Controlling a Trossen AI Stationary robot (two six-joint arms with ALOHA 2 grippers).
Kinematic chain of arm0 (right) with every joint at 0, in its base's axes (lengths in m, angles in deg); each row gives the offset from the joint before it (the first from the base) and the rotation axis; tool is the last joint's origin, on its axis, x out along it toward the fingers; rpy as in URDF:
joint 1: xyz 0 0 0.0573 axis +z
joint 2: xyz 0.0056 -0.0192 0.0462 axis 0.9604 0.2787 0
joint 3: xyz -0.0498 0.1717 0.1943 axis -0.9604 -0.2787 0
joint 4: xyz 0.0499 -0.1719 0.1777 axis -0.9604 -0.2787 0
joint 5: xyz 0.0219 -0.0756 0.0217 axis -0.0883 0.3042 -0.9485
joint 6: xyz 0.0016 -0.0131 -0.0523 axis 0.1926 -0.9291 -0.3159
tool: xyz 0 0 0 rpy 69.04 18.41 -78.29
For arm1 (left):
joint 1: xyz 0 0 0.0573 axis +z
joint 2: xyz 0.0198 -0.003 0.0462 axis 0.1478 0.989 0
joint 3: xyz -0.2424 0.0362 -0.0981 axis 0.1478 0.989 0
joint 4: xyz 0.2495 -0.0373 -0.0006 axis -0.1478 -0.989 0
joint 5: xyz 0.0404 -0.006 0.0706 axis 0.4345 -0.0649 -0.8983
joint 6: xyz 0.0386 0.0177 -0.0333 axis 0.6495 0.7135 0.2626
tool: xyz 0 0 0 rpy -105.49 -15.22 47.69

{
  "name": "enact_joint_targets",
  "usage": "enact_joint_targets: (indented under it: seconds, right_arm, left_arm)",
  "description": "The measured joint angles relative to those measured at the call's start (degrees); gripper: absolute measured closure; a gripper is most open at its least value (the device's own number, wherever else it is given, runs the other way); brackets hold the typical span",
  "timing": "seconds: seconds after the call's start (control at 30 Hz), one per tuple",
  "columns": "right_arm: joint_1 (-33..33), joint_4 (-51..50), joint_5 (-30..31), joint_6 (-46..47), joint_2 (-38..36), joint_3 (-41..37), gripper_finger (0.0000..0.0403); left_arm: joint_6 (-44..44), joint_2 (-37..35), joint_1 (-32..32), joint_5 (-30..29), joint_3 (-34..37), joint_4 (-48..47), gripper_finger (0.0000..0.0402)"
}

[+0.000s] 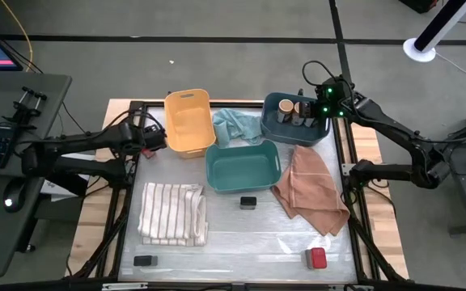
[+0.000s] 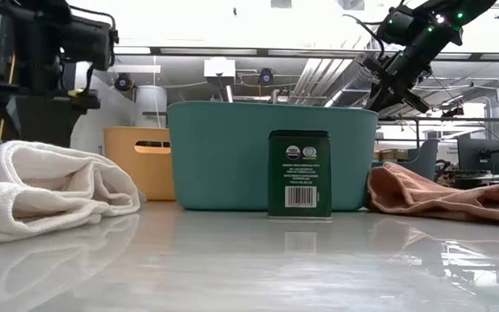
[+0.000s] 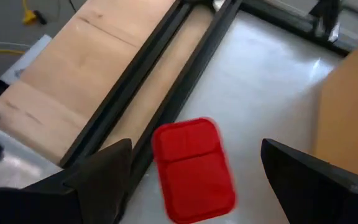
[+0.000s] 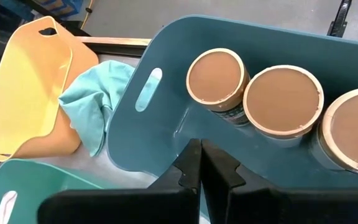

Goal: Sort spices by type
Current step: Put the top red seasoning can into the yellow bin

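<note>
My left gripper [image 1: 147, 142] [image 3: 196, 149] is open at the table's left, beside the yellow bin [image 1: 188, 121]. It hovers over a red-topped square jar [image 3: 194, 169] [image 1: 146, 153] that stands on the table next to the dark frame rail; one finger stands on either side without touching. My right gripper [image 1: 320, 111] [image 4: 201, 148] is shut and empty above the dark blue bin [image 1: 275, 101] [image 4: 166, 37], which holds three round jars with tan lids [image 4: 216, 78]. A black tin [image 1: 247, 202] [image 2: 299, 173] stands in front of the teal bin [image 1: 243, 166]. Another tin [image 1: 144, 260] and a second red jar [image 1: 317, 258] sit near the front edge.
A striped white cloth [image 1: 172, 212] lies at the front left and a pink-brown cloth [image 1: 310, 187] at the right. A light teal cloth [image 1: 233, 125] lies between the yellow and blue bins. The dark frame rail [image 3: 166, 81] runs along the table's left edge.
</note>
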Motion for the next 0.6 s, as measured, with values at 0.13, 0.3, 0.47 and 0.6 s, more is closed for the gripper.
enact_joint_targets:
  seconds: [0.13,0.3,0.47,0.6]
  right_arm:
    - [0.00,0.02,-0.02,-0.33,0.00,0.00,0.0403]
    - [0.00,0.00,-0.30,-0.52,0.00,0.00,0.0403]
    - [0.00,0.02,-0.46,-1.38,0.00,0.00,0.0403]
    - [0.00,0.02,-0.48,-1.62,0.00,0.00,0.0403]
  left_arm:
    - [-0.50,0.36,0.13,-0.92,0.46,2.95,0.0062]
    - [-1.87,0.71,0.13,-1.84,0.44,2.60,0.0062]
    - [-3.59,4.32,0.13,-3.66,0.44,3.19,0.0062]
    - [-6.29,8.49,0.13,-4.84,0.44,3.34,0.0062]
